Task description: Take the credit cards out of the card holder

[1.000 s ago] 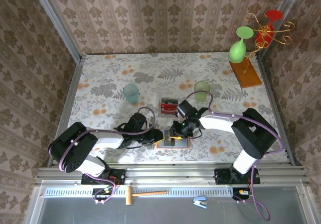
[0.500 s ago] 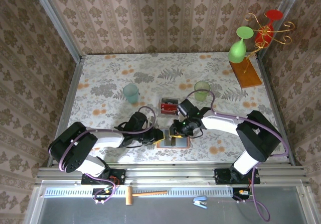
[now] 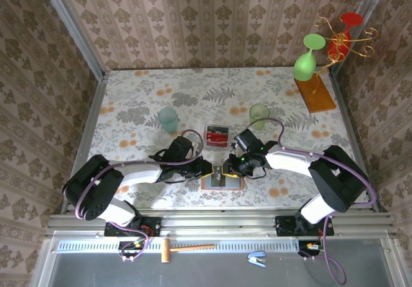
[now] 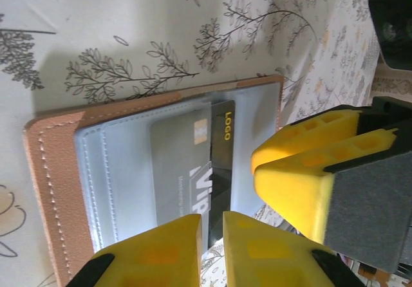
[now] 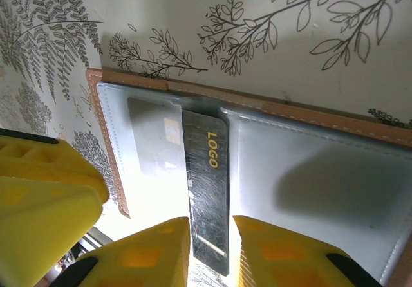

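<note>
Item 1. Floral-patterned desk (image 3: pixel 193 91): it carries all the items below. The landmark is the tan-brown leather card holder with grey-blue inner pockets (image 3: pixel 219 187) (image 4: pixel 55 190) (image 5: pixel 309 190). It lies opened flat between the two hands.

Item 2. Wooden-based stand (image 3: pixel 315 94) with a green stemmed glass (image 3: pixel 308 58) and a red stemmed glass (image 3: pixel 341 39): well beyond the holder, to its right.

Item 3. Left hand (image 3: pixel 209 170) (image 4: pixel 212 226): at the holder's left end. The yellow fingers are drawn almost together, with only a thin slit between them. Whether anything is nipped in it cannot be told.

Item 4. Right hand (image 3: pixel 230 168) (image 5: pixel 211 235): over the holder, just beside the left hand. Its fingers stand narrowly apart, one on either side of the card's exposed strip. Whether they clamp it cannot be told.

Item 5. Translucent teal cup (image 3: pixel 168 118): beyond the holder, to its left. Translucent green cup (image 3: pixel 259 114): beyond it, to its right.

Item 6. Small clear plastic box with red contents (image 3: pixel 217 134): beyond the holder, apart from it.

Item 7. Dark grey plastic card lettered "LOGO" in gold (image 4: pixel 187 171) (image 5: pixel 206 171): inside the holder. Most of it is under a translucent pocket, and one dark strip is exposed.
</note>
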